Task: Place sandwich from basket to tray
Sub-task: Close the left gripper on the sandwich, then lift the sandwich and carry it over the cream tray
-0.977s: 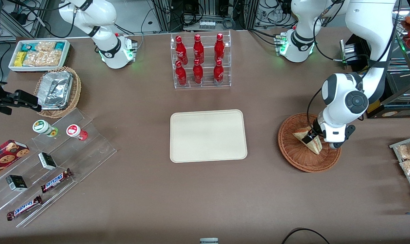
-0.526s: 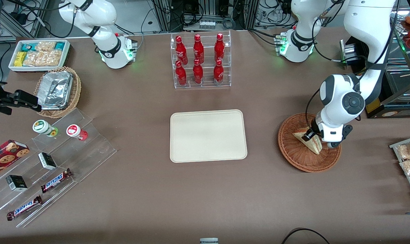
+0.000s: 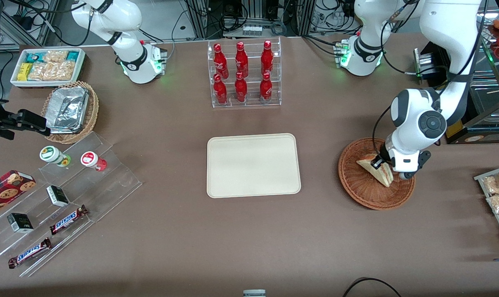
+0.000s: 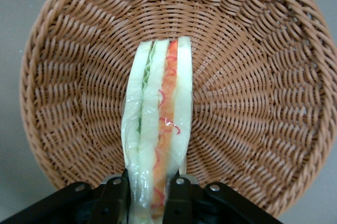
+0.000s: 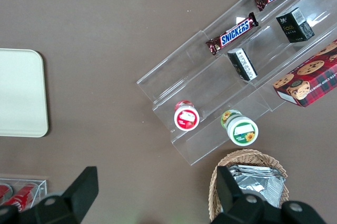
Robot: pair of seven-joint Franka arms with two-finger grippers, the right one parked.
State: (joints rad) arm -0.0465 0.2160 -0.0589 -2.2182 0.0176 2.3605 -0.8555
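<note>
The tray (image 3: 253, 165) lies flat on the table (image 3: 249, 231), well apart from the basket (image 3: 358, 187) at the working arm's end, where the sandwich (image 3: 382, 174) stands on edge. The gripper (image 4: 151, 199) sits just above the basket, its fingers (image 4: 178, 196) closed to the wedge's width, pinching both bread faces. Since half a second ago the gripper has closed on the sandwich.

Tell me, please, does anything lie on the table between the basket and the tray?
Nothing visible does: bare table lies between the basket and the tray. The gripper is shut on the sandwich above the basket.
</note>
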